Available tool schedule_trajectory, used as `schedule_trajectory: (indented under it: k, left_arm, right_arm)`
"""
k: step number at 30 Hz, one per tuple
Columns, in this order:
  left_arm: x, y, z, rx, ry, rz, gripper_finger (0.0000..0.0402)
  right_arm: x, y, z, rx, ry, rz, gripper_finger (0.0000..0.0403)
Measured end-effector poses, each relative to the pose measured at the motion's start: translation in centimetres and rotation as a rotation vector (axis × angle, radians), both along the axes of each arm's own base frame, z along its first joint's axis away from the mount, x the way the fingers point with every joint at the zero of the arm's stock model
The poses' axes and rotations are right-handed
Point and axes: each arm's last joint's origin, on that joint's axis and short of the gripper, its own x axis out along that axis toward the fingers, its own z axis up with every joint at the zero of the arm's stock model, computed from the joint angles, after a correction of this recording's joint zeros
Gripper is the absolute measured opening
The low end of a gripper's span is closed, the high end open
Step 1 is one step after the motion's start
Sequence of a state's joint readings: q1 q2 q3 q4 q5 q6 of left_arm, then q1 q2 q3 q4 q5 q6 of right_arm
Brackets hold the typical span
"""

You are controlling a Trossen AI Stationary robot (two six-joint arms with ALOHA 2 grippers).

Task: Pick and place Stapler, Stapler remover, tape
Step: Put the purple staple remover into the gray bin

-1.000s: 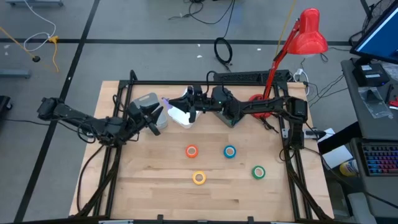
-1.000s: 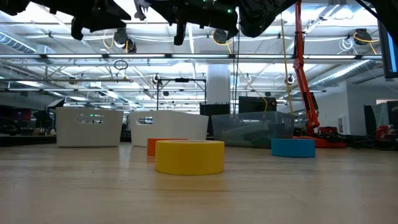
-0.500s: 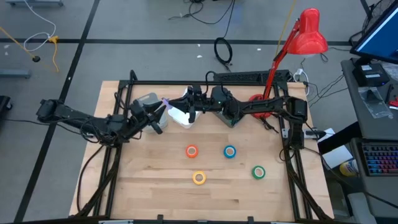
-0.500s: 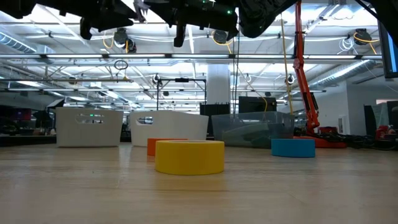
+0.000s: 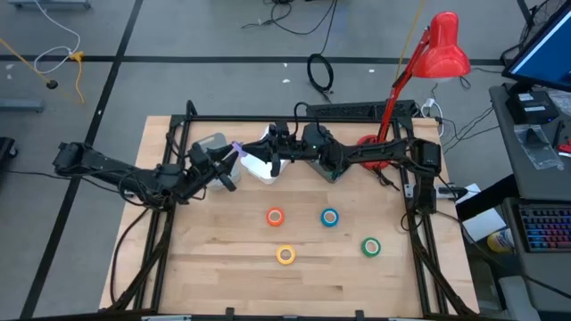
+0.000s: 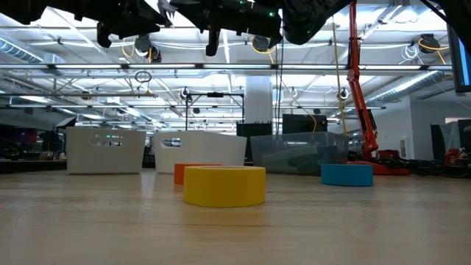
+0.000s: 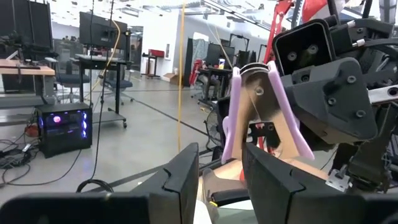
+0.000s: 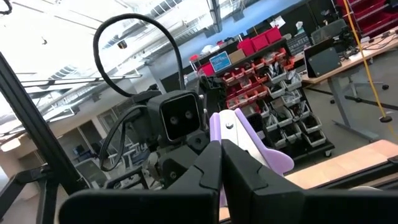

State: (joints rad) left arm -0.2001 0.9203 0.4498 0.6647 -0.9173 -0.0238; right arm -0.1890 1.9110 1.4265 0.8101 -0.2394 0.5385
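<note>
A purple staple remover (image 7: 261,106) hangs in the air over the bins at the table's far side, hinge end up, its two handles spreading downward. My right gripper (image 8: 221,148) reaches in from the table's right and is shut at it (image 5: 268,147). My left gripper (image 7: 221,155) faces it from the left, open, its fingertips level with the remover's lower end (image 5: 234,160). Orange (image 5: 275,216), blue (image 5: 329,217), yellow (image 5: 285,255) and green (image 5: 370,246) tape rolls lie flat on the table. The stapler is out of view. My right gripper is shut on the remover near its riveted hinge end (image 8: 229,127), coming roughly level from the table's right. Its own fingers hide the exact place of the pinch. The remover is lifted clear, its handles (image 7: 233,124) pointing down. Whether my left gripper touches the remover, I cannot tell.
A grey bin (image 5: 210,143), a white bin (image 5: 259,168) and a clear bin (image 6: 294,153) stand along the far side under the arms. A red desk lamp (image 5: 444,49) rises at the far right. The near half of the table holds only the tape rolls.
</note>
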Motion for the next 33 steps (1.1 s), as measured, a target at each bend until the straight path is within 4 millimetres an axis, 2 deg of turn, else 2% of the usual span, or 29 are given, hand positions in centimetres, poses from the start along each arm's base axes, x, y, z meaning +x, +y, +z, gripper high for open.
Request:
schedule_trajectory:
  k: [8,17,33]
  left_arm:
    - [0.01,0.16,0.01,-0.01,-0.009,0.007,0.0115]
    - [0.04,0.15,0.16,0.001,-0.019,-0.018,0.0009]
    - [0.02,0.11,0.4,-0.006,-0.052,-0.037,0.0002]
  right_arm:
    - [0.0,0.0,0.01,0.009,0.0,0.003,0.0]
    - [-0.01,-0.01,0.04,0.009,-0.003,0.003,0.0]
    - [-0.04,0.07,0.11,0.018,-0.003,0.031,0.0005]
